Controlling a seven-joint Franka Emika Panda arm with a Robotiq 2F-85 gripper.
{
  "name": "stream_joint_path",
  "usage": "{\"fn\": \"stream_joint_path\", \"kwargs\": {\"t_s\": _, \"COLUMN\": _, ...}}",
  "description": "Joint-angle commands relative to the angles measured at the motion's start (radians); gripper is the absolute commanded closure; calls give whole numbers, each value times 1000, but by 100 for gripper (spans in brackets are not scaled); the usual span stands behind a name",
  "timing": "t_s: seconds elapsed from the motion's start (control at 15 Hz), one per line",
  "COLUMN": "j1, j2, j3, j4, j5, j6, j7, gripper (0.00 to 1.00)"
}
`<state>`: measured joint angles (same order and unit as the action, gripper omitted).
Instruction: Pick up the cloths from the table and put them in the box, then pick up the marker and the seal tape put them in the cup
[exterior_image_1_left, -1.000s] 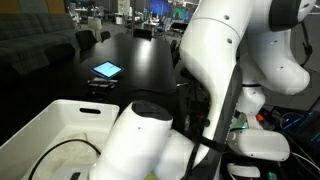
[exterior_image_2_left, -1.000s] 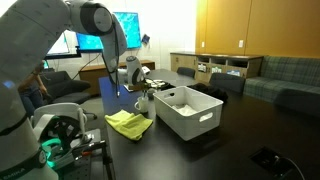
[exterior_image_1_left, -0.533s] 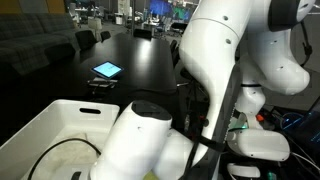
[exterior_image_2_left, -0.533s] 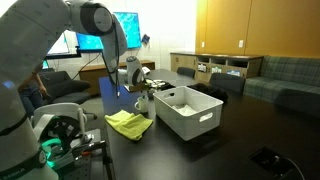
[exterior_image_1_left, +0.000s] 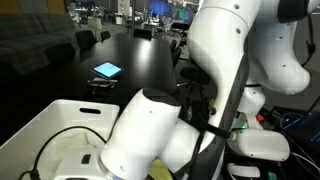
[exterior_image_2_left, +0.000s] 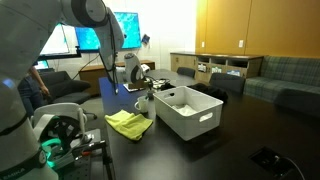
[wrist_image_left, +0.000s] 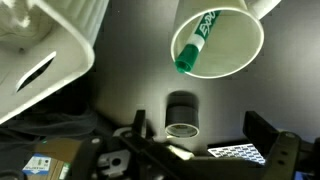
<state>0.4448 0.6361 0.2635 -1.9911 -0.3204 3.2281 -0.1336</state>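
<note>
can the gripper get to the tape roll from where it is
Probably yes: the gripper is open, and the tape roll stands alone on the table, apart from the cup.

The dark table (exterior_image_2_left: 250, 128) carries a white box (exterior_image_2_left: 186, 110), which stands just to one side of the gripper (wrist_image_left: 200, 128). A white cup (wrist_image_left: 218, 40) stands just ahead of the gripper, near the box. A small dark roll (wrist_image_left: 182, 114) sits straight beneath it. A yellow cloth (exterior_image_2_left: 128, 123) lies crumpled near it, beside the box. A lit tablet (exterior_image_1_left: 107, 70) lies flat farther off.
</note>
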Motion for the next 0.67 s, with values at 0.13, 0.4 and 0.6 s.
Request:
{"fn": "stream_joint_path", "kwargs": {"t_s": 0.13, "j1": 81, "j2": -225, "j3": -92, "j4": -192, "j5": 22, "j6": -121, "j7": 78, "gripper": 1}}
{"fn": "stream_joint_path", "kwargs": {"t_s": 0.4, "j1": 118, "j2": -287, "j3": -171, "j4": -253, "j5": 25, "j6": -258, "j7": 239, "gripper": 0}}
{"fn": "stream_joint_path", "kwargs": {"t_s": 0.6, "j1": 72, "j2": -299, "j3": -164, "j4": -303, "j5": 72, "j6": -307, "j7": 302, "gripper": 0}}
